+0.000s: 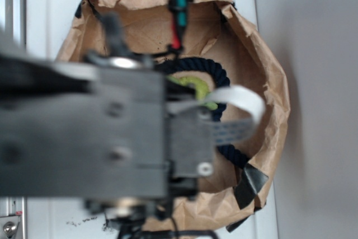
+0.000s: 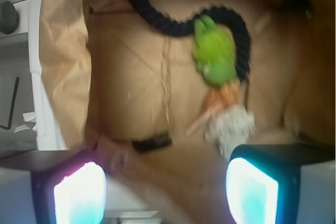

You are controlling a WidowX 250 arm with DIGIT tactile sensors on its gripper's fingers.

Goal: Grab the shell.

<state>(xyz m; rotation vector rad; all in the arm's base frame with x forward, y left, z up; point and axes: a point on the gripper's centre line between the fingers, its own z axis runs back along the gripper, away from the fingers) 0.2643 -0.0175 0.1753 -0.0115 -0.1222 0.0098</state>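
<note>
In the wrist view the orange-tan shell [image 2: 216, 102] lies on the floor of a brown paper bag [image 2: 131, 77], its thin point aimed lower left. It sits just below the lime-green plush toy [image 2: 214, 56] and touches the off-white cloth wad [image 2: 232, 124]. My gripper [image 2: 165, 195] is open above the bag's near side, with nothing between the glowing pads [image 2: 79, 195]. The shell is ahead of the right pad and apart from it. In the exterior view the arm hides the shell.
A black rope [image 2: 173, 24] curls around the plush toy. A short black strip [image 2: 151, 142] lies on the bag floor. The bag's crumpled walls [image 1: 268, 82] rise all round, with black tape [image 1: 251, 186] at a corner. A white ribbon cable [image 1: 238, 96] loops off the arm.
</note>
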